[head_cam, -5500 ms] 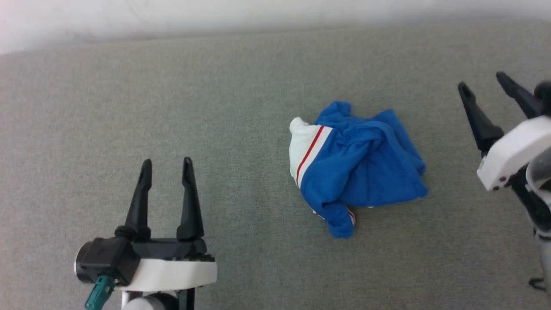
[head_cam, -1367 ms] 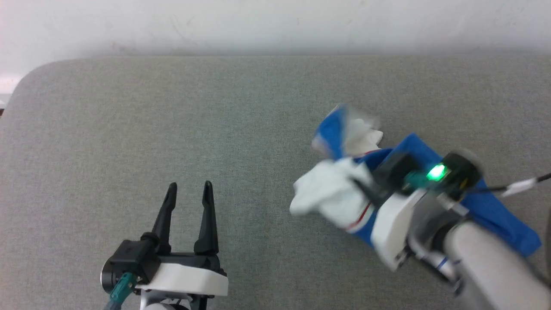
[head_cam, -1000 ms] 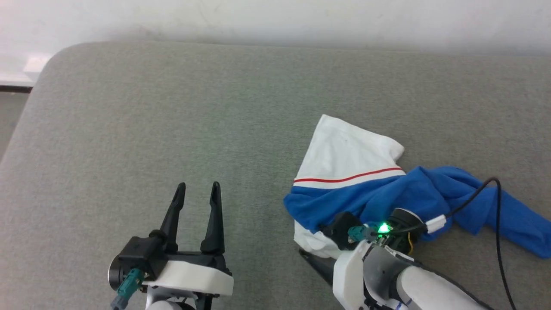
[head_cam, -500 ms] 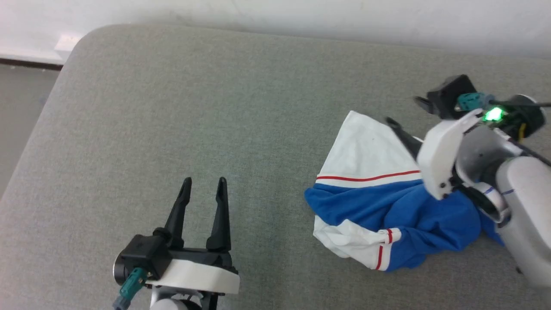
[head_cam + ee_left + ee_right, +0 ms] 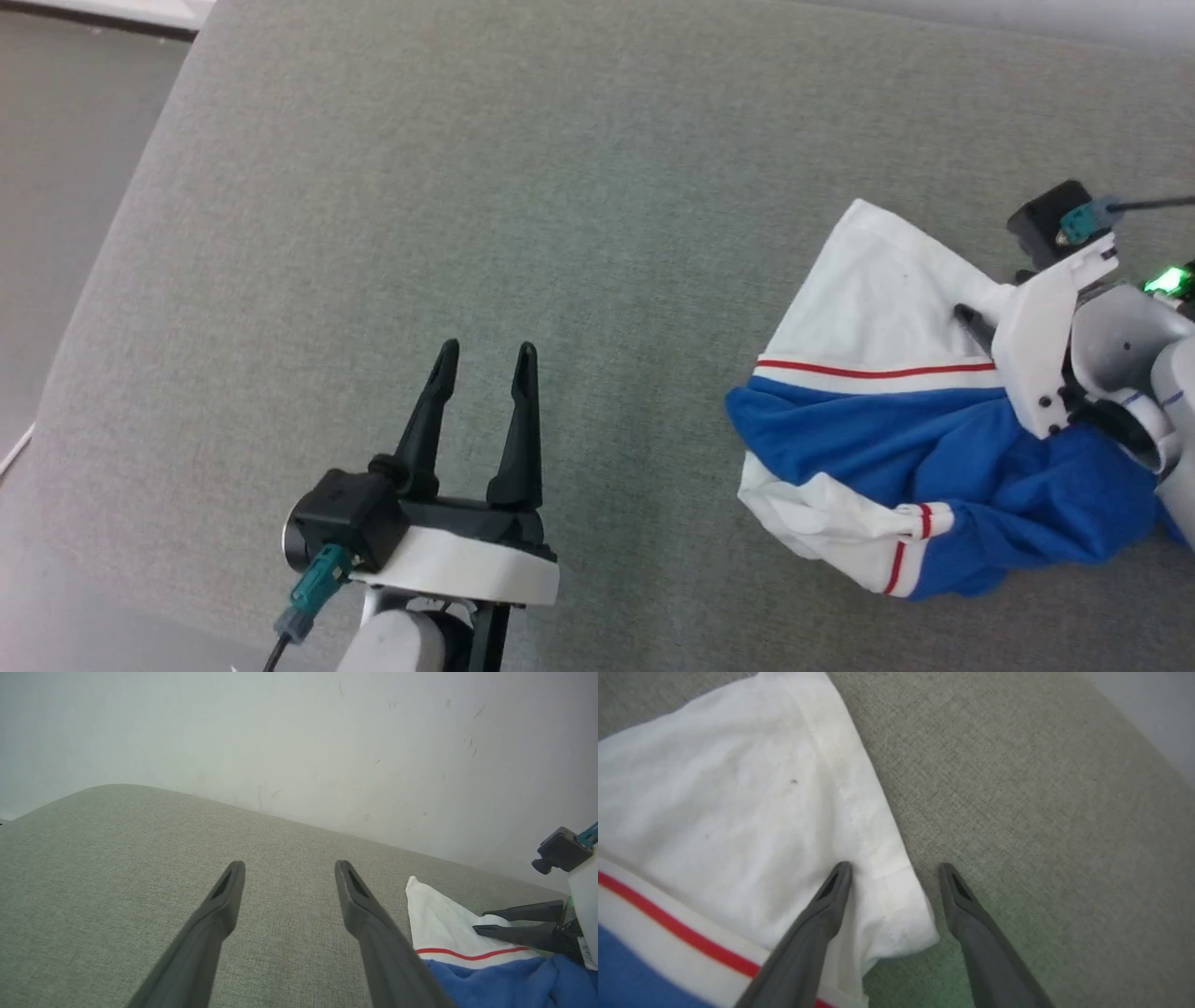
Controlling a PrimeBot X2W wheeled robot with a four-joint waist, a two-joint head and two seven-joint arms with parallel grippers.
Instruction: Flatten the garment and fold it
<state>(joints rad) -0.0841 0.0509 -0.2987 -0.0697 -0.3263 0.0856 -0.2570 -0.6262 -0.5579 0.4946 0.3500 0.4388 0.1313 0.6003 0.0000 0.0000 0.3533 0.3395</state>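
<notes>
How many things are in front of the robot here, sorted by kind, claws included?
Grippers: 2, the left gripper and the right gripper, both open.
Garments: 1, the garment, blue with white sleeves, crumpled.
Surfaces: 1, the grey padded surface beneath it.
Total: 4

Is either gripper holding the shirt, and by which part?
Nothing is held. The right gripper is open astride the hem of the white sleeve; the left gripper is open, apart from the shirt.

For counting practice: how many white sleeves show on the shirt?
2: the spread sleeve by the right gripper, the crumpled sleeve on the near side. None seems hidden.
</notes>
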